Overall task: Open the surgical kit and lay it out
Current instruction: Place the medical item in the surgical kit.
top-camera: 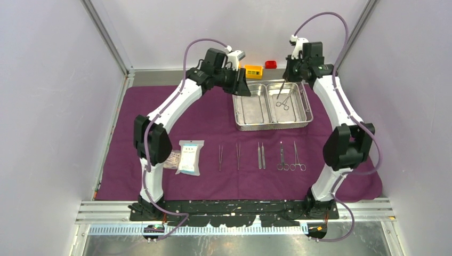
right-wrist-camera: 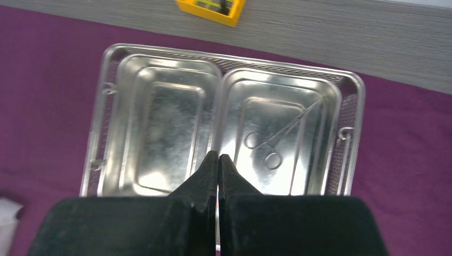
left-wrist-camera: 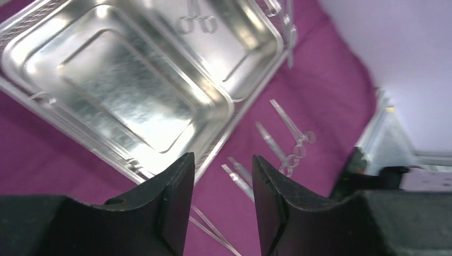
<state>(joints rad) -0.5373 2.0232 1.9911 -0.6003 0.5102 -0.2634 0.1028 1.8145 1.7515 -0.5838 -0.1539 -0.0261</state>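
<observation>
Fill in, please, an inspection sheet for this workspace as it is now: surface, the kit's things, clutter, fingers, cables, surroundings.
Surface: purple cloth spread flat over the table.
Job's things: steel tray on the far cloth, one ring-handled instrument in its right compartment, left compartment empty; row of tweezers and clamps and clear packets on the near cloth.
Clutter: yellow box and red box behind the cloth.
Grippers: left gripper fingers open, empty, at the tray; right gripper fingers shut, by the tray.
Cables: purple cables arch above both arms.
Surroundings: pale walls; metal rails along the table's edges.
</observation>
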